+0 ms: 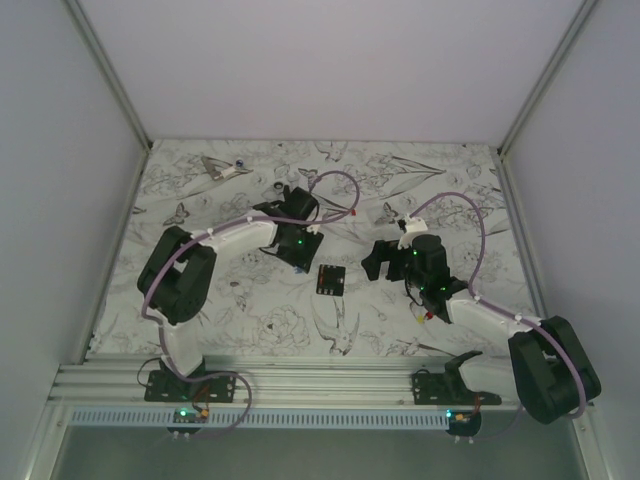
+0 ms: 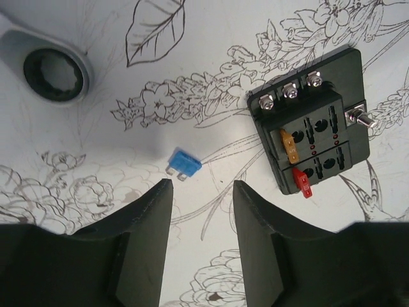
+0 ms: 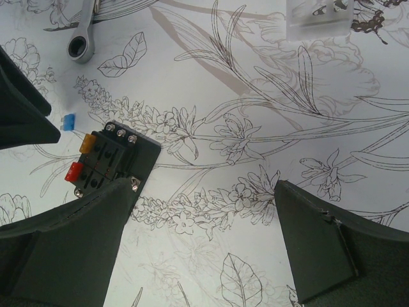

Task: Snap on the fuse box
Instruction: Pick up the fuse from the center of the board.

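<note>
Both arms are out over the bench (image 1: 250, 320) and the fuse box (image 1: 330, 279) lies flat near the middle of it, a little closer to the near edge than to the far one, right between the two pincers. Slotted face up, and from the left wrist view the fuse box (image 2: 313, 128) shows three screws along one edge, an orange fuse and a red fuse seated in its slots. The left pincer (image 2: 202, 185) is spread apart with nothing between its fingers, hanging above the cloth. A loose blue fuse (image 2: 184, 163) lies on the bench just ahead of the gap, apart from the box. The ring end of a wrench (image 2: 54, 75) sits further off towards the far left corner. Over to the right pincer (image 3: 203, 185): fingers spread wide, nothing held, hovering over bare floral cloth. In its view the fuse box (image 3: 115, 163) sits beside one finger, its near corner tucked behind that finger, and a clear plastic piece (image 3: 319, 16) lies well beyond
</note>
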Motion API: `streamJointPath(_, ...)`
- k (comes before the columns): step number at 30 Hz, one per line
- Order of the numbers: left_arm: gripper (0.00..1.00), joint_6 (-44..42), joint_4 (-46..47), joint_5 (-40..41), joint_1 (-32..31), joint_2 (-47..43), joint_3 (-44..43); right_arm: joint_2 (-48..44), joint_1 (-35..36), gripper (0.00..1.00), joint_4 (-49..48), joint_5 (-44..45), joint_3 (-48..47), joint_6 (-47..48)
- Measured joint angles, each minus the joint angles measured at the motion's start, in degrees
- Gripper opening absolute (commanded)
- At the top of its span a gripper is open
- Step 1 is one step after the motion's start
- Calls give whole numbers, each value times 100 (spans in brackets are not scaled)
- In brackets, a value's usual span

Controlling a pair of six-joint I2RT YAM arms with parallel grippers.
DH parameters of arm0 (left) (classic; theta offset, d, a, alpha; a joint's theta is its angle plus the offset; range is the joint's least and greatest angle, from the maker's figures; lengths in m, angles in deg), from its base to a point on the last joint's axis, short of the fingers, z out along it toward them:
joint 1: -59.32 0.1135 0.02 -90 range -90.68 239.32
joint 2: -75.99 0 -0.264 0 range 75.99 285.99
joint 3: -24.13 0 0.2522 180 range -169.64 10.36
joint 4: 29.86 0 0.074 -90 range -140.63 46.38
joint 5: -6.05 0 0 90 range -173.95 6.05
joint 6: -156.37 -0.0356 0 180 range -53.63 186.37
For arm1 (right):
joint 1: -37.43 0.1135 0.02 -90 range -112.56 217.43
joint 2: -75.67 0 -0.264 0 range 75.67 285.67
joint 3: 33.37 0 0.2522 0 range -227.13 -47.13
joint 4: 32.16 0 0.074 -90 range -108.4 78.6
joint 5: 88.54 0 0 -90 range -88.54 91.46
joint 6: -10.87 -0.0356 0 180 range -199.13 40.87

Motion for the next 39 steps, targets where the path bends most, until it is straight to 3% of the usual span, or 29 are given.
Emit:
streamJointPath(12, 43, -1150, -87, -284, 0, 302, -256, 0, 0, 100, -2, 0, 0, 0)
streamJointPath(24, 42, -1497, -203, -170, 0, 551, -404, 0, 0, 100, -2, -26, 0, 0)
streamJointPath(32, 55, -1093, -330, 190, -98, 601, -428, 13, 0, 100, -4, -39, 0, 0)
streamJointPath(39, 56, -57, -509, 691, -291, 601, -439, 66, 0, 100, -7, -42, 0, 0)
